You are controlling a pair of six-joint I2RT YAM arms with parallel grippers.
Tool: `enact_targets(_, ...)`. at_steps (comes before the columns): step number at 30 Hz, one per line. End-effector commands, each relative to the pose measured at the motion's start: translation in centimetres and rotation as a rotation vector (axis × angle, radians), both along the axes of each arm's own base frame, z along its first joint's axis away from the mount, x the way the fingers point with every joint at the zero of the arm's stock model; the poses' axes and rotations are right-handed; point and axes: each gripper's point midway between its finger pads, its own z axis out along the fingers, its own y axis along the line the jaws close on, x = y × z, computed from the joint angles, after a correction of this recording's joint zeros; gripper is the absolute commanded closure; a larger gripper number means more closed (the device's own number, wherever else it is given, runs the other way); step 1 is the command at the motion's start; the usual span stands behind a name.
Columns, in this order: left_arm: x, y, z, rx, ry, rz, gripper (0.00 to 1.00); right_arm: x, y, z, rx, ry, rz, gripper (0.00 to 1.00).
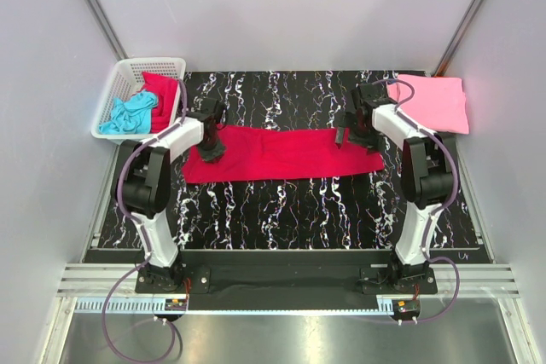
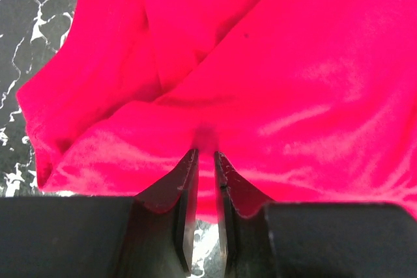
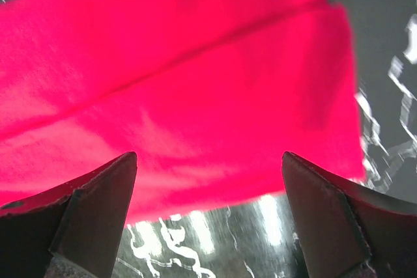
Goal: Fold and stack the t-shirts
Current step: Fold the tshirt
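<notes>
Black desk (image 1: 281, 210) with white marble veining fills the floor of a booth with pale grey walls, and my two arms rise from its near edge.

Across the middle of the desk lies the crimson red soft fabric t-shirt (image 1: 281, 153), folded lengthwise into a long flat band that runs from left to right. At the far right corner of the desk sits the light pink t-shirt (image 1: 431, 101), folded into a neat flat rectangle, well apart from the crimson one.

Off the far left corner stands a white plastic lattice basket (image 1: 128, 70). Inside it are a crumpled turquoise t-shirt (image 1: 128, 115) on the left and a red t-shirt (image 1: 162, 95) on the right, draped up against the basket wall.

My left gripper (image 2: 205, 154) is down at the left end of the crimson t-shirt, where the cloth lies in loose folds. Its fingers stand narrow, with only a thin slit between them. The fabric puckers slightly right at the tips, but I cannot tell whether any cloth is pinched there.

My right gripper (image 3: 208, 155) hangs over the right end of the same t-shirt, near its front edge. Its fingers are spread wide and hold nothing.
</notes>
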Motion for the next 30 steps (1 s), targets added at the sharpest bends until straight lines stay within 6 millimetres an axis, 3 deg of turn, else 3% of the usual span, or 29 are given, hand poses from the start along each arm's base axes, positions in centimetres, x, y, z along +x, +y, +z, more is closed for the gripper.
enact_targets(1,1.6,0.1,0.3,0.027,-0.024,0.006,0.8,2.0,1.2,-0.8,0.032,-0.026,0.072,0.0)
enact_targets(6,1.9,0.2,-0.9,0.048,0.02,0.019,0.8,2.7,1.5,-1.9,0.038,-0.011,0.1,0.0)
enact_targets(11,2.4,0.7,-1.3,0.09,0.056,0.055,0.8,0.9,1.9,-2.9,0.033,0.048,0.096,0.0)
enact_targets(18,4.8,1.0,-0.2,0.107,0.034,0.08,0.79,-4.9,1.9,-4.3,0.012,0.186,0.031,0.0)
enact_targets(25,8.6,0.9,1.5,0.08,-0.023,0.082,0.78,-9.6,2.5,-4.1,0.016,0.235,0.024,0.0)
enact_targets(27,9.4,0.7,1.0,0.07,-0.018,0.071,0.77,-11.3,3.1,-4.4,0.018,0.257,0.024,0.01)
enact_targets(29,11.5,-0.2,1.4,0.047,-0.049,0.038,0.76,-12.7,4.4,-3.9,0.029,0.25,0.031,0.0)
enact_targets(30,11.3,-0.3,0.4,0.044,-0.027,0.034,0.76,-13.5,4.8,-4.3,0.027,0.265,0.036,0.0)
